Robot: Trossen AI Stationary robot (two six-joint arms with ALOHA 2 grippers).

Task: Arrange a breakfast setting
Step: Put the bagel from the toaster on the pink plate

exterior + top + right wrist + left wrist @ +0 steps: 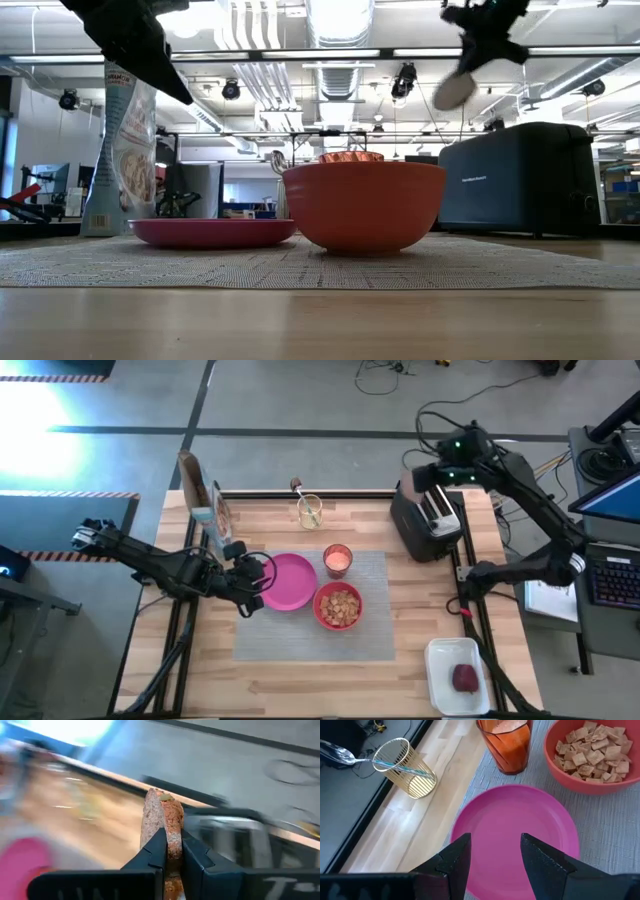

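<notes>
The grey placemat point(380, 635) holds the pink plate point(292, 582), the red-orange bowl point(339, 607) of cereal and the orange cup point(338, 560). The metal spoon point(337, 754) stands in a gold slatted cup behind the mat. The dark-red fruit point(465, 678) lies on the white tray point(447, 655). My left gripper point(495, 855) is open and empty over the plate's point(520, 830) left edge. My right gripper point(478, 40) is shut on the toast slice point(455, 92), high above the black toaster point(425, 520). My right gripper pinches the toast slice's two flat faces point(170, 827) between its two fingers, with the crust edge point(161, 802) sticking out past the fingertips. In the low view the slice hangs below the fingers, tilted, lifted clear of the toaster point(520, 180).
A cereal box point(205, 500) stands at the table's far left, just behind my left arm. The toaster stands at the far right. The mat's near edge and the wood in front of it are bare. Cables lie on the floor beyond the table.
</notes>
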